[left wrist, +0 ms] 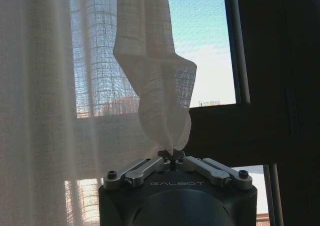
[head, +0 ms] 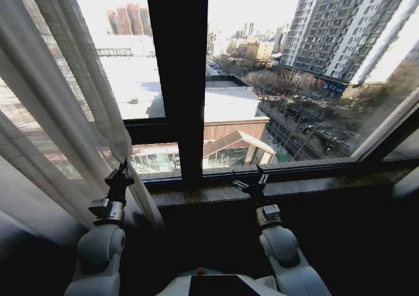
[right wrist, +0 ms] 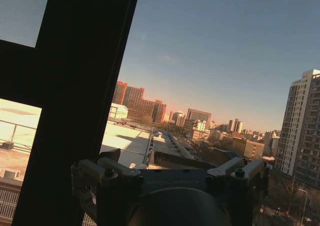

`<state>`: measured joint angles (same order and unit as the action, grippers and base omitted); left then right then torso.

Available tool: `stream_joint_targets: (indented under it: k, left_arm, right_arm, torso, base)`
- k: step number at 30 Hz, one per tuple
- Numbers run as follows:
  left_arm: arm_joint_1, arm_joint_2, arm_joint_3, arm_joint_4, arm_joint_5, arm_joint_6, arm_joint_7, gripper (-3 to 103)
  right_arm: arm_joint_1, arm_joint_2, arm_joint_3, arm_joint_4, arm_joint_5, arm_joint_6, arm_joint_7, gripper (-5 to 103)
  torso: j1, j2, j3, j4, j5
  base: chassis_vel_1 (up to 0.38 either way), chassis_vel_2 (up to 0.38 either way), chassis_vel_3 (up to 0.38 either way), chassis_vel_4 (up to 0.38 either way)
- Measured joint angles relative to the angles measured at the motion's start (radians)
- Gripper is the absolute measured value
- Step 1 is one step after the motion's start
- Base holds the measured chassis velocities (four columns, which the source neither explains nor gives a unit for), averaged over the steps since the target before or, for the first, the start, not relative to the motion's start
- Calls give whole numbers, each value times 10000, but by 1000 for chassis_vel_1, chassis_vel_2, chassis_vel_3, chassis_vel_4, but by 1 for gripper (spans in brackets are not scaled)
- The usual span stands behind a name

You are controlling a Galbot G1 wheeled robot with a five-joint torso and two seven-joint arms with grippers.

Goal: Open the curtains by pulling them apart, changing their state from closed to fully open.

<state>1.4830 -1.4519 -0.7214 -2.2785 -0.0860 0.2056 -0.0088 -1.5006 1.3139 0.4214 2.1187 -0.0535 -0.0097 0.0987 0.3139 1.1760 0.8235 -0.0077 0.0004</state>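
In front of the dark window frame (head: 175, 80), left gripper (left wrist: 172, 157) pinches the curtains (left wrist: 150, 81); right gripper (head: 252, 181) spreads wide.

Dark window frame (head: 175, 80), stone sill (head: 216, 192), sunlit city (head: 314, 54)

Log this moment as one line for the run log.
left gripper: shut on curtain edge, left side | right gripper: open, at window sill | window mostly uncovered
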Motion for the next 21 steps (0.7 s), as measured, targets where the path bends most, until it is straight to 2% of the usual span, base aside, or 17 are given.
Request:
stream_joint_targets:
  k: [7, 21]
  left_arm:
    - [4, -27, 63, 6, 32, -6, -4, 0]
    - [101, -123, 118, -118, 117, -24, -16, 0]
  right_arm:
    - [-9, 6, -4, -54, -20, 40, 2, 100]
    - [-61, -8, 15, -179, -41, 279, 16, 100]
  torso:
    - [0, 0, 0, 2, -1]
    - [0, 1, 0, 1, -1]
  base:
    - [194, 146, -181, -137]
    - [322, 280, -334, -287]
